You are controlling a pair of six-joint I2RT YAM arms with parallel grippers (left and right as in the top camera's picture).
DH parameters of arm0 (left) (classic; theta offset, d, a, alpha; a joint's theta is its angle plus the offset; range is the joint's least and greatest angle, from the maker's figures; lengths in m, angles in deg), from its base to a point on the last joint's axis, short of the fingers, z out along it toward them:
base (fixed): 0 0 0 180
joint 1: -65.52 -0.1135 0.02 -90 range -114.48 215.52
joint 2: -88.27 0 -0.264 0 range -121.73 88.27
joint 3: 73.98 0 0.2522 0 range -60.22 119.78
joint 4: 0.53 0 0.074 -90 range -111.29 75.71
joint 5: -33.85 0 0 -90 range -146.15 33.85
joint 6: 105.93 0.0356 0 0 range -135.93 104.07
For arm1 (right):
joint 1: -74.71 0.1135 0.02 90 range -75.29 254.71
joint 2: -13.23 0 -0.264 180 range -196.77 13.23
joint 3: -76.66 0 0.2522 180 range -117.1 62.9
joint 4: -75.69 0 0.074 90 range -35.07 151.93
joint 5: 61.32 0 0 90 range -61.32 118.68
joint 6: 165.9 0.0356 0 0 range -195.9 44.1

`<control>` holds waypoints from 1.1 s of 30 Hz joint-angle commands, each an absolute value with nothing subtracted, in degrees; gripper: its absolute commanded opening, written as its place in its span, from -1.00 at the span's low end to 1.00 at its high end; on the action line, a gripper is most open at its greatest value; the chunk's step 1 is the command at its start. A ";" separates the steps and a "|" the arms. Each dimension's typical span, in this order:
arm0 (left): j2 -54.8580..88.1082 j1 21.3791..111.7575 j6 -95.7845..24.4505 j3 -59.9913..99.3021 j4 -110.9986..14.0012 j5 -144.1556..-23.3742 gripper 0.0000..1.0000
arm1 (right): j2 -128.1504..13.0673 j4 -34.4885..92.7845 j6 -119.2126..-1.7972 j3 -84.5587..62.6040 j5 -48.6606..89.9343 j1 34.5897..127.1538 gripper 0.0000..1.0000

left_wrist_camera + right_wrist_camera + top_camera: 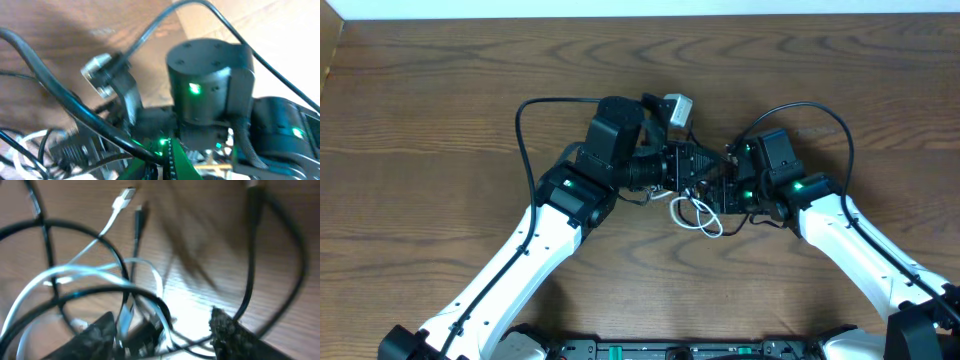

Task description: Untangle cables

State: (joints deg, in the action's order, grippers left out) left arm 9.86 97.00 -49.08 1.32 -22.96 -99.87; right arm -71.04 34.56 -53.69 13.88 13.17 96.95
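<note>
The thin black and white charging cables (75, 272) look light, limp and slippery; we'd grip beside the white plug (125, 197). Our right gripper (165, 325) stands parted around loops, clamping nothing. The left gripper (700, 165) is closed, on what we cannot tell.
</note>
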 commanded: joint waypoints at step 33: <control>10.78 81.62 -42.24 1.23 -50.63 -86.74 -0.85 | -71.50 41.27 -53.64 16.97 9.57 101.36 -0.08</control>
State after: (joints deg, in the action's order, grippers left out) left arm 9.95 81.53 -40.11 1.43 -50.39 -88.99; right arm -71.13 40.63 -52.75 16.75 12.01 99.68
